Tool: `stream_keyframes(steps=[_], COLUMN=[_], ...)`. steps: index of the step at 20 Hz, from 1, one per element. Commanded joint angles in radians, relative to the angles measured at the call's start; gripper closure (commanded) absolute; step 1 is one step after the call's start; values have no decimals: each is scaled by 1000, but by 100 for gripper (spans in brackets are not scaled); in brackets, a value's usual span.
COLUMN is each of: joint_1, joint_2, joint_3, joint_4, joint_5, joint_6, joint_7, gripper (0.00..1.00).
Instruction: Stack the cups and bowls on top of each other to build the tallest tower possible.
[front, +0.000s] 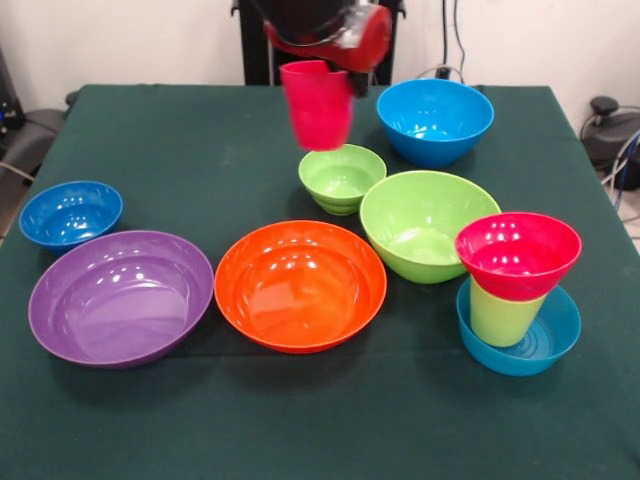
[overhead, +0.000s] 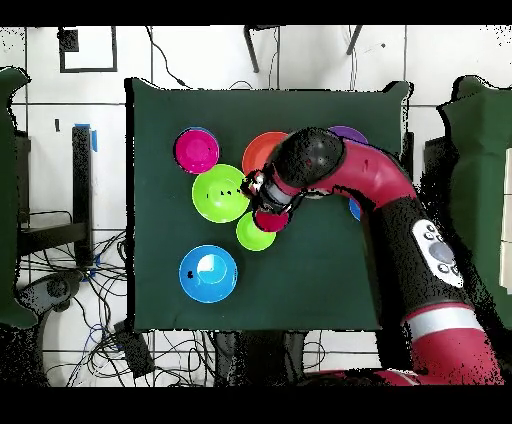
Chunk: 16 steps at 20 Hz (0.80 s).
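My gripper (front: 338, 70) hangs from the red arm at the table's far side, shut on the red cup (front: 318, 105). The cup is held upright in the air, above the front-left edge of the small ribbed lime-green bowl (front: 342, 178). In the overhead view the red cup (overhead: 271, 220) shows under the arm's end. The tower stands at the front right: a teal-blue bowl (front: 560, 340), the lime-green cup (front: 500, 315) in it, and a red bowl (front: 518, 255) on top. A small dark-blue bowl (front: 70, 212) sits at the left.
A large purple bowl (front: 120, 297) and an orange bowl (front: 300, 285) sit at the front. A large lime-green bowl (front: 428, 225) lies between the held cup and the tower. A big blue bowl (front: 435, 120) stands at the far right.
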<state>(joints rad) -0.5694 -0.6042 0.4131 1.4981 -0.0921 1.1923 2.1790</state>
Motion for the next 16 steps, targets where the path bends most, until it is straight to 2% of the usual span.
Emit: stream_keyframes(steps=[1, 4, 7, 9, 16], joint_1=[96, 137, 167, 192, 248], joint_2=[76, 115, 135, 172, 263], joint_3=[-6, -32, -51, -58, -91], joint_4=[-207, -265, -283, -355, -503], joint_5=[63, 74, 94, 106, 130], joint_6=[149, 153, 137, 173, 221], joint_7=[195, 227, 256, 278, 319], gripper=[100, 100, 100, 100, 100])
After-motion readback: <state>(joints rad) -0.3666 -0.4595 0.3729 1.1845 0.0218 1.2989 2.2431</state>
